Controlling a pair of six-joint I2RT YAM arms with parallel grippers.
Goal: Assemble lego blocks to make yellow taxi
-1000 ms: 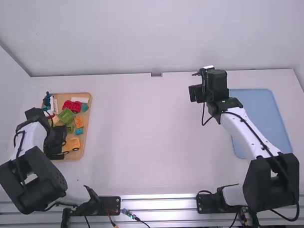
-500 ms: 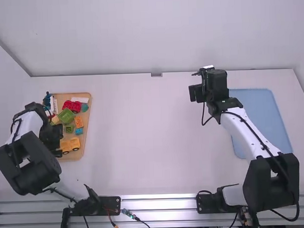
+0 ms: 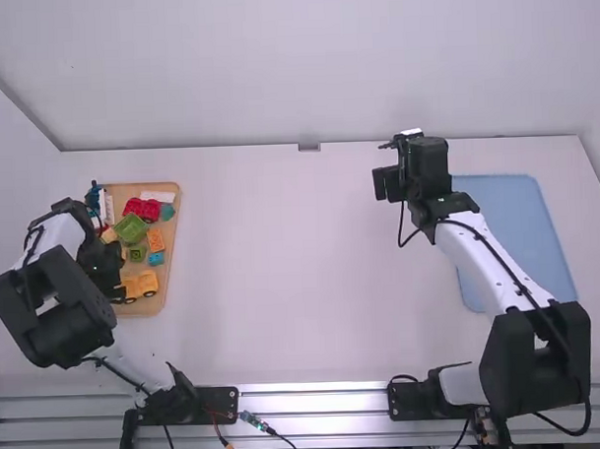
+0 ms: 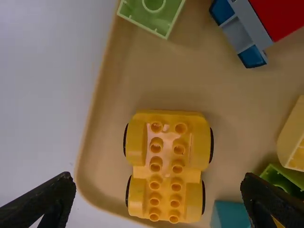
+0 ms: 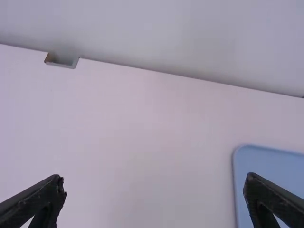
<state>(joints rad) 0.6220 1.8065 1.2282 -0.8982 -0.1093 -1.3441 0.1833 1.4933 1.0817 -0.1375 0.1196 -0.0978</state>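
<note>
Taxi base up for picking

The yellow wheeled toy-brick chassis (image 4: 166, 164) sits near the near right corner of the tan tray (image 4: 180, 80). Above it, the left gripper (image 4: 159, 182) is wide open, empty; the right gripper (image 5: 156, 181) also gapes empty. Collecting this base seems the current step; next, centre, lower, then squeeze its sides.

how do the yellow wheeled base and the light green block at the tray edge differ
The yellow wheeled base has black wheels; the light green block shows none. The base shows rows of studs, the block an open hollow side with a round tube. Both lie in the tan tray.
</note>
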